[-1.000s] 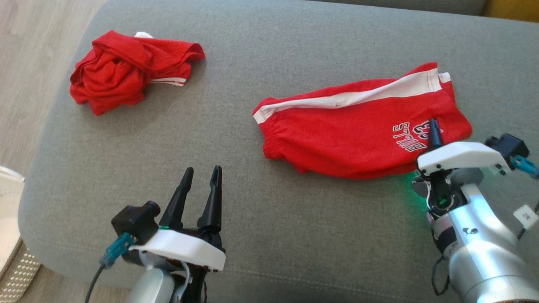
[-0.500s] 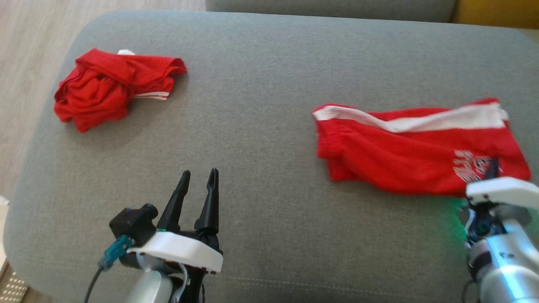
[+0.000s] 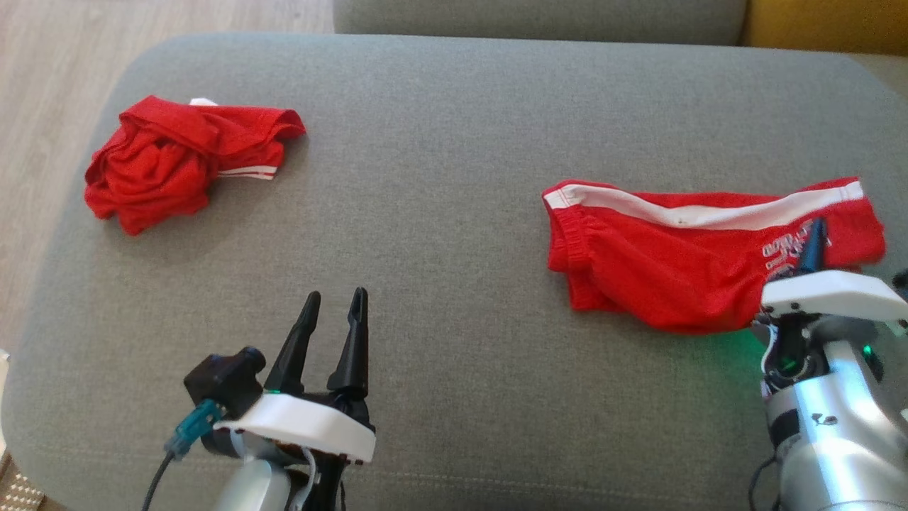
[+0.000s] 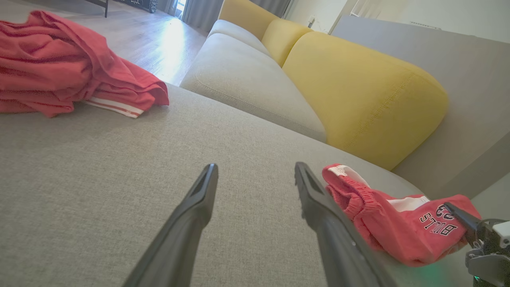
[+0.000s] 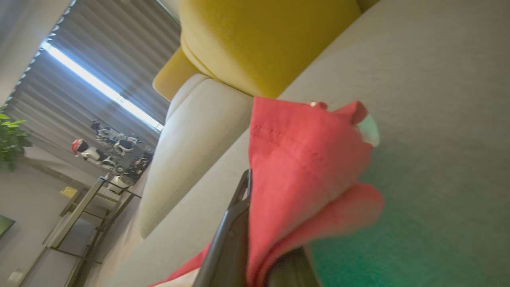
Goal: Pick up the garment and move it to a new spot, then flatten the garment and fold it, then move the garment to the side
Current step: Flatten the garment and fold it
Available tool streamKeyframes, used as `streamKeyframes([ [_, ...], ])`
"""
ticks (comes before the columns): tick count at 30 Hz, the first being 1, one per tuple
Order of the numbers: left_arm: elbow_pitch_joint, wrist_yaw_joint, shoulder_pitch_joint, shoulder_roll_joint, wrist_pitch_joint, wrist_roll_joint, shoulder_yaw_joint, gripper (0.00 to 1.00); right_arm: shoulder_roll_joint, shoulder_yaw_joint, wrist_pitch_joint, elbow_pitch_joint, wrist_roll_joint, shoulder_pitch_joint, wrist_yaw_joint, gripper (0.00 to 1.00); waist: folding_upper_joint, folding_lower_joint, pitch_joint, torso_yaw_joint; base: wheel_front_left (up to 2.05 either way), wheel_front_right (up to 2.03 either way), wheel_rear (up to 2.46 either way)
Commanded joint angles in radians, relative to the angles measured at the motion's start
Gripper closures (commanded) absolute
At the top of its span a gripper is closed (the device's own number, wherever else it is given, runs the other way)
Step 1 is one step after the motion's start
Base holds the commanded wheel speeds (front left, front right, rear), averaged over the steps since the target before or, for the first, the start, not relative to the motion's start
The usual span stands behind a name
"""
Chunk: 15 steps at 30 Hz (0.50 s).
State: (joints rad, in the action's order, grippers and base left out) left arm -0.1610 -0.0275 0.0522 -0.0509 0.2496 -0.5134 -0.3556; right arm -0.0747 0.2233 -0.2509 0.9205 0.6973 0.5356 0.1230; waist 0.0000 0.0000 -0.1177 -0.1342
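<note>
Presently the red shorts [image 3: 681,270] are found on the right part of the grey upholstered seat [image 3: 440,234]. They are stretched sideways, with the white side stripe along the far edge and the gathered waistband turned toward the middle of the seat. The right gripper [image 3: 812,245] is clenched on the shorts at the lettered leg end. In the right wrist view red cloth is seen pinched between the dark fingers [image 5: 233,235] and draped over them, bunched up at that corner. A green glow [image 3: 738,341] is cast on the seat just beside this gripper.

The left gripper [image 3: 333,312] is held released over the near left part of the seat, its jaws spread and nothing between them. Its fingers are pointed toward the far side, and it is kept well apart from both pieces of clothing.

A crumpled red garment [image 3: 170,160] is heaped at the far left corner of the seat, near the rounded edge, with a white-striped hem showing on its right side. A broad stretch of bare grey upholstery is left between it and the shorts.

Beyond the far edge a grey sofa [image 4: 247,75] with yellow cushions [image 4: 358,91] is seen, close behind the shorts. Wooden floor [image 3: 50,57] is visible past the left edge of the seat.
</note>
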Motion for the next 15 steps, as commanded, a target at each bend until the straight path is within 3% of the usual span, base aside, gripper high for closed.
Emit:
streamKeyframes([
  [1, 0.030, -0.006, 0.024, 0.001, 0.012, -0.004, 0.027, 0.00, 0.014, -0.057, -0.009, -0.076, 0.015, -0.016, 0.008, 1.00, 0.0000, 0.0000, 0.013, -0.008, 0.00, 0.00, 0.00],
  [4, 0.028, -0.007, 0.019, 0.001, 0.012, -0.003, 0.028, 0.00, 0.020, -0.117, -0.001, -0.145, 0.035, -0.043, 0.008, 1.00, 0.0000, 0.0000, 0.022, -0.011, 0.00, 0.00, 0.00],
  [5, 0.025, -0.007, 0.013, 0.001, 0.012, -0.002, 0.030, 0.00, 0.023, -0.192, 0.011, -0.217, 0.057, -0.079, 0.008, 1.00, 0.0000, 0.0000, 0.034, -0.013, 0.00, 0.00, 0.00],
  [6, 0.025, -0.007, 0.013, 0.001, 0.012, -0.002, 0.030, 0.00, 0.023, -0.192, 0.011, -0.217, 0.057, -0.079, 0.008, 1.00, 0.0000, 0.0000, 0.034, -0.013, 0.00, 0.00, 0.00],
  [10, 0.027, -0.010, 0.008, 0.001, 0.012, 0.001, 0.032, 0.00, 0.024, -0.358, 0.025, -0.350, 0.117, -0.141, 0.008, 1.00, 0.0000, 0.0000, 0.041, -0.017, 0.00, 0.00, 0.00],
  [15, 0.032, -0.011, 0.005, 0.001, 0.012, 0.002, 0.026, 0.00, 0.024, -0.508, 0.043, -0.415, 0.099, -0.179, 0.008, 1.00, 0.0000, 0.0000, 0.041, -0.025, 0.00, 0.00, 0.00],
])
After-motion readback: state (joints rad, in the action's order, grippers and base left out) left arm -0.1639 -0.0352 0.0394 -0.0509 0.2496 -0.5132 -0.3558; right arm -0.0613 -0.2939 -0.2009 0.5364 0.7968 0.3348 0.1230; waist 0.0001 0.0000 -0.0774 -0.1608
